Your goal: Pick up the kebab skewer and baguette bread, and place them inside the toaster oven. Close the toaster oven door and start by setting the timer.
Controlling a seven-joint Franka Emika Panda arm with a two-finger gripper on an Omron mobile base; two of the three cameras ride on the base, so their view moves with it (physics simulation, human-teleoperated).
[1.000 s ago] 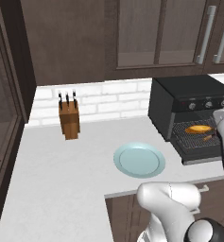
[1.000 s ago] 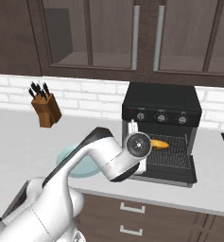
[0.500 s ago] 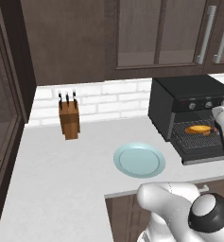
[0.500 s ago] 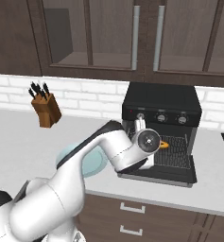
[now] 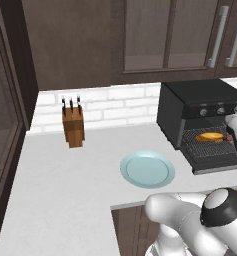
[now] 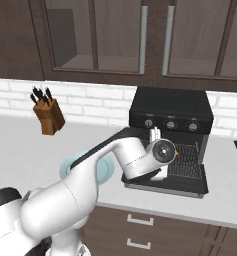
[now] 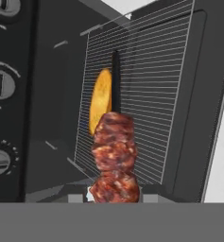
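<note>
Right up close in my hand view I've got the kebab skewer (image 7: pixel 114 156) pinched between my fingers, gripper (image 7: pixel 114 194) clamped tight on its near end so the meat chunks and the dark stick point straight ahead at the rack. Holding it by the tail like that should let me slide it in lengthwise without my hand going deep into the cavity. Just left of the skewer's stick sits the baguette bread (image 7: pixel 101 100), already lying on the wire rack inside the toaster oven (image 6: pixel 171 113). The toaster oven door (image 6: pixel 166 184) is dropped open flat in front, which is why I can come in from the front at all. Off to the left of the oven is the empty plate (image 5: pixel 147 169) and then the knife block (image 5: pixel 73 126). Compared with a second ago, my wrist has swung closer to the oven mouth.
</note>
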